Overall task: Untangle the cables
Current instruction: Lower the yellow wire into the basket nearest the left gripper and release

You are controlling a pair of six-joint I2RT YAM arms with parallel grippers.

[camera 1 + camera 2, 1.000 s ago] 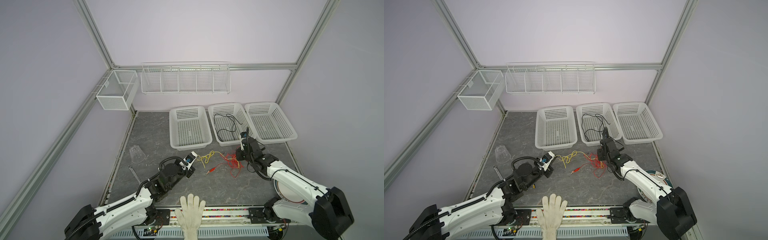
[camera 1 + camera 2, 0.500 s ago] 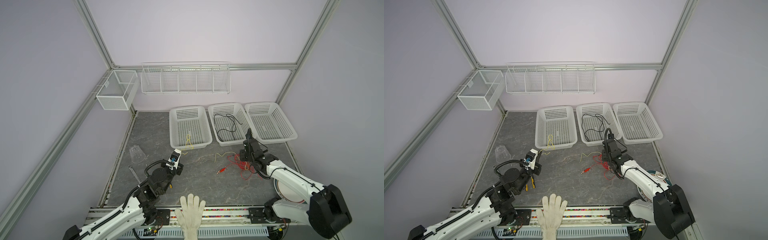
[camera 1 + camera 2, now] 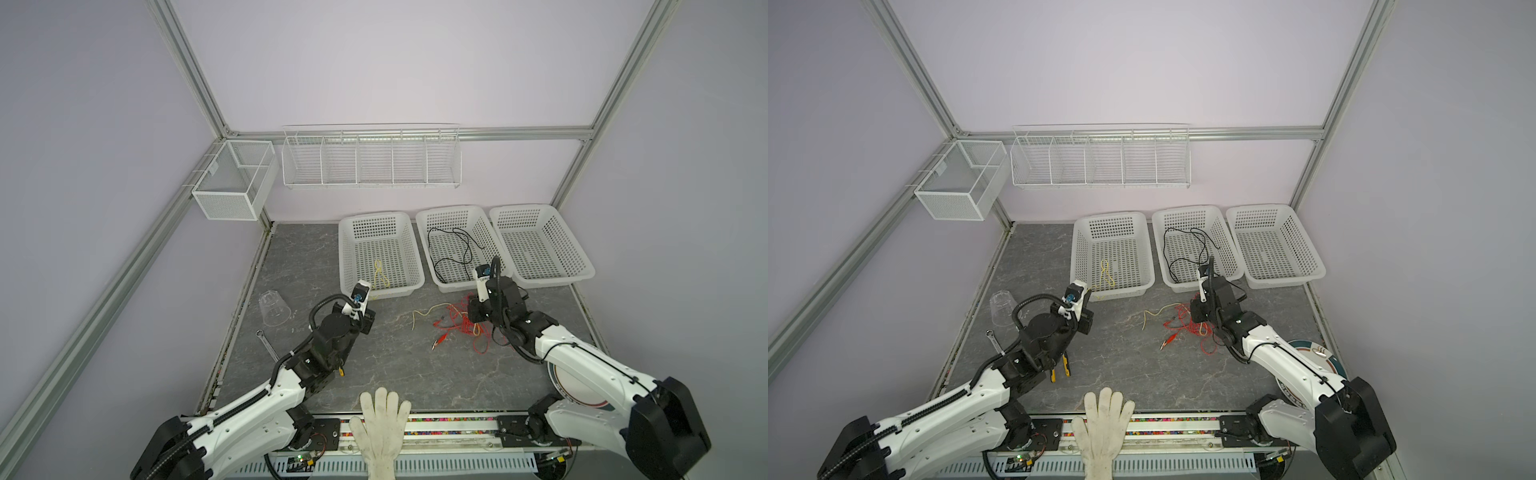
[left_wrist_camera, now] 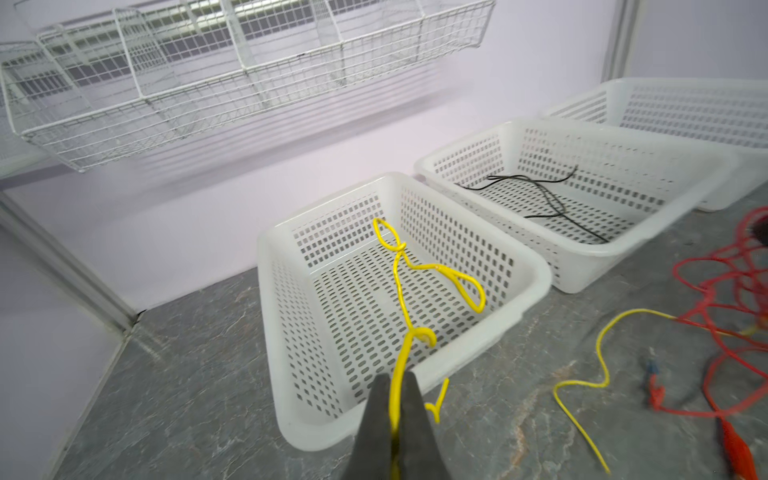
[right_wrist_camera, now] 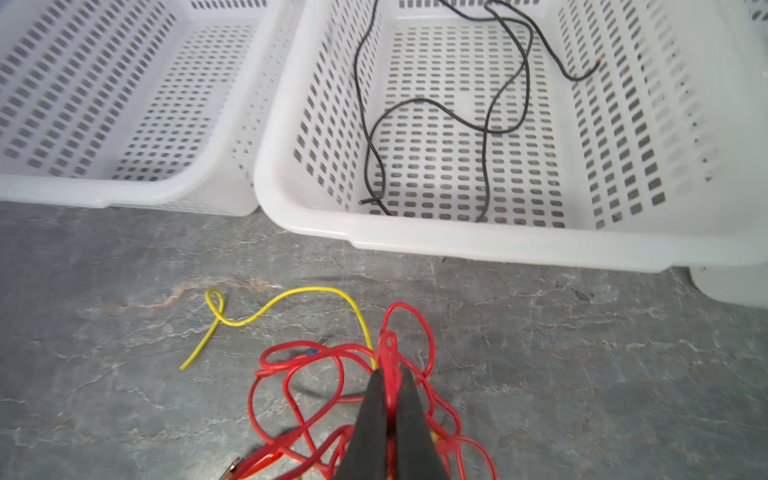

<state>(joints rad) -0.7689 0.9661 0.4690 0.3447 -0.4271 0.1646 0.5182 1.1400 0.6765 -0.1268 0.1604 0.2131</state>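
Pale lilac walls (image 3: 374,62) framed by aluminium struts (image 3: 189,66); grey marbled surface (image 3: 395,365); white wire rack (image 3: 371,160) on back wall.

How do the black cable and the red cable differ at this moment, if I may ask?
The black cable lies in the middle basket; the red cable lies on the table. No hand touches the black one; the right hand is shut on the red one. The black loops loosely alone; the red is bunched, with a yellow cable running into it. Both are thin, flexible wires.
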